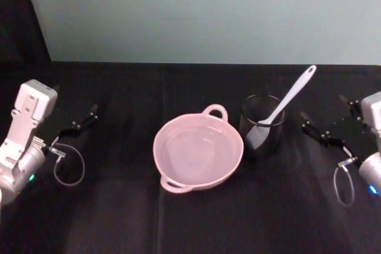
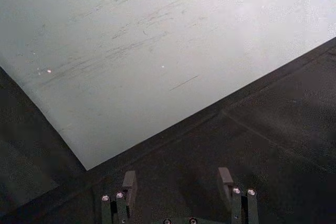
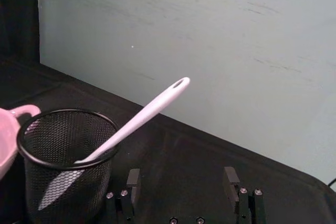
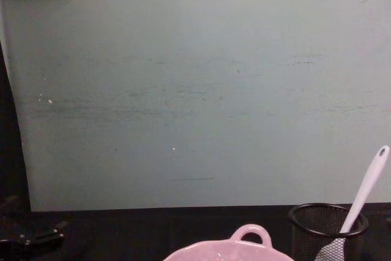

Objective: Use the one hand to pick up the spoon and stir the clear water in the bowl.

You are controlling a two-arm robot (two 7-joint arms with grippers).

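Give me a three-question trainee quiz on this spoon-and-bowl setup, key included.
1. True or false: the spoon has its scoop inside the black mesh cup.
2. By the robot's sides, the pink bowl lies on which side of that cup? A left, B right.
3. Fill in: the left gripper and the right gripper both have their fingers ____.
Key: 1 true; 2 A; 3 open.

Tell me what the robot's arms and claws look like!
The left arm and right arm are white and blocky, with silvery round wrists. A thin grey cable loops off each wrist. The left gripper and right gripper are black, each with two flat fingers and small silver screws. A blue light glows on the right wrist.
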